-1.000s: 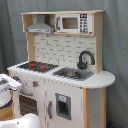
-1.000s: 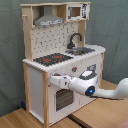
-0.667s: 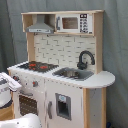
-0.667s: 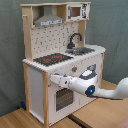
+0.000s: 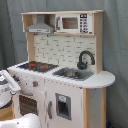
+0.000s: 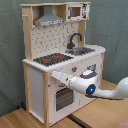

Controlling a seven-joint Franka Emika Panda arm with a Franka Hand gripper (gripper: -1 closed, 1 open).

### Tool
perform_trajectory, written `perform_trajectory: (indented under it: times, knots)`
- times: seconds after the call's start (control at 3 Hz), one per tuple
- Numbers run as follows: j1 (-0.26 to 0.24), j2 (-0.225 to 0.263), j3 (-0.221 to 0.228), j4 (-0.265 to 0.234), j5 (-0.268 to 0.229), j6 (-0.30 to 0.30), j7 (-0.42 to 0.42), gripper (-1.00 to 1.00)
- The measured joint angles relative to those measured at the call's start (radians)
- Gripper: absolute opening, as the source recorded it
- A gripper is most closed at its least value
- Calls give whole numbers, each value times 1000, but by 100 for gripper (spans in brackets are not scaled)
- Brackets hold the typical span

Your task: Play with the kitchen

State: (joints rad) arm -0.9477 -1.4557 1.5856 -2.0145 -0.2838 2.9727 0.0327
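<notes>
First exterior view: the kitchen (image 5: 60,70) stands upright, filling the frame; the arm's body and gripper fingers show at the first exterior view's left.

Second exterior view: the gripper (image 6: 54,76) reaches the oven front; finger state indeterminate. Risk: a misjudged push tips the unit.

Soft, even indoor light; slight blur, faint shadows.

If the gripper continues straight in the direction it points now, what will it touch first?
Most likely the front of the kitchen. In the second exterior view the gripper points toward that view's left, at the panel just under the hob and above the oven door. Depth is unclear, so contact may already exist.
</notes>
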Motion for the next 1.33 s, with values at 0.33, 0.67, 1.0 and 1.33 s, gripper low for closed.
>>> perform_trajectory:
  times: [0.33, 0.67, 1.0, 1.33]
  knots:
    - [0, 0, 0, -5, 28, 15, 109, -100]
    - [0, 0, 0, -14, 49, 41, 207, -100]
    - [-1, 0, -1, -20, 58, 63, 307, -100]
    - [-1, 0, 1, -20, 59, 70, 330, -100]
